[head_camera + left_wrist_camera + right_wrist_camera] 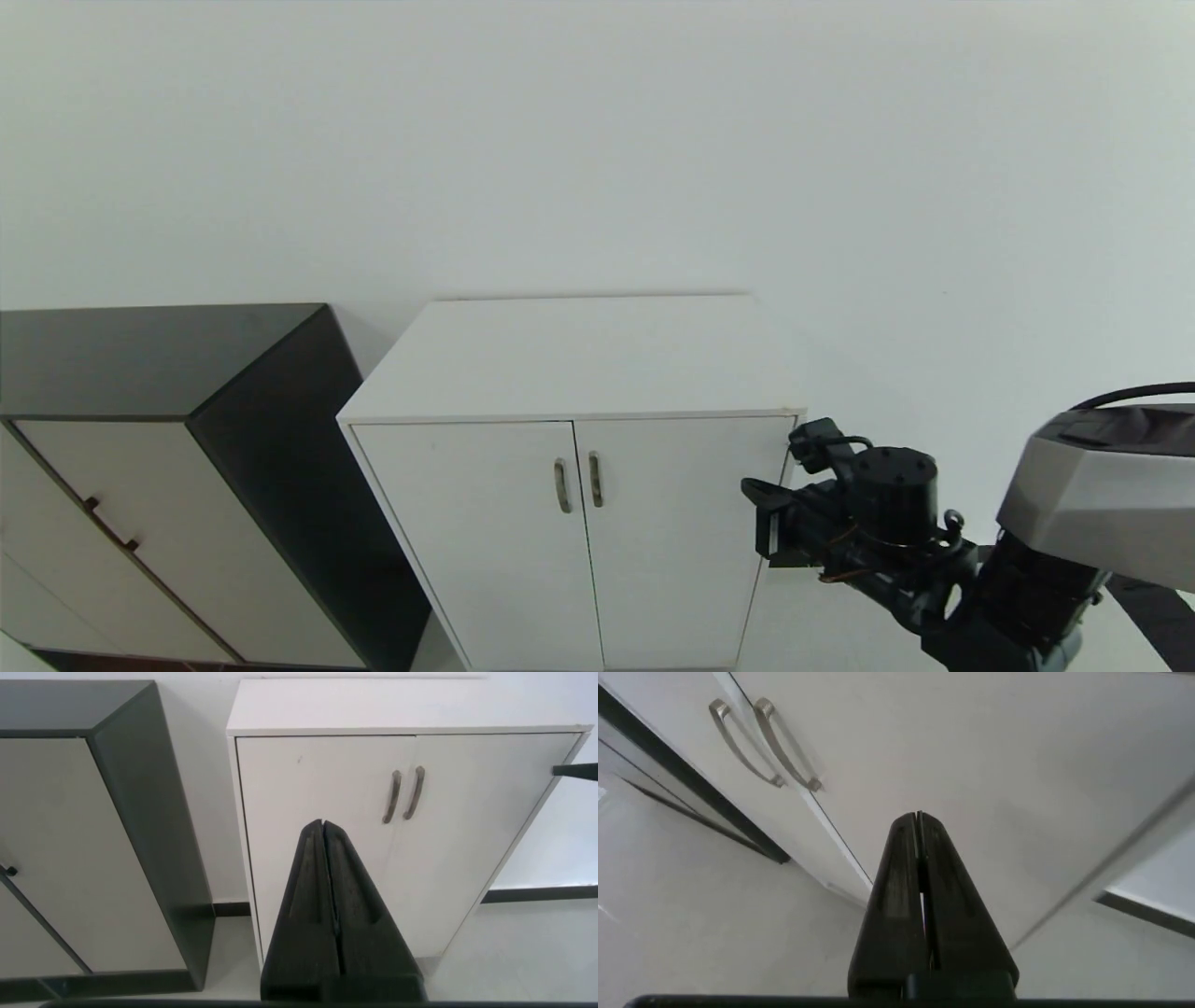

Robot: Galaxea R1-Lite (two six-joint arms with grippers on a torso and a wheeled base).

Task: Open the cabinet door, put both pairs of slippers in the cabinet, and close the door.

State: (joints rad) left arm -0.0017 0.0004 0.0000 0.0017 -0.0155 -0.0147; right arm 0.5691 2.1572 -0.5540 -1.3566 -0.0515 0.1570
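Observation:
The white cabinet (569,359) stands against the wall with both doors closed. Two metal handles (578,483) sit side by side where the doors meet. My right gripper (754,491) is shut and empty, level with the right door's outer edge and just in front of it. In the right wrist view the shut right gripper (918,819) points at the right door (990,756), with the handles (766,742) off to one side. My left gripper (323,826) is shut and empty, held back from the cabinet and facing the left door (318,775).
A dark cabinet with light fronts (159,359) stands close on the white cabinet's left, with a narrow gap between them. A plain white wall (597,140) rises behind both. Pale floor (682,905) lies in front of the doors.

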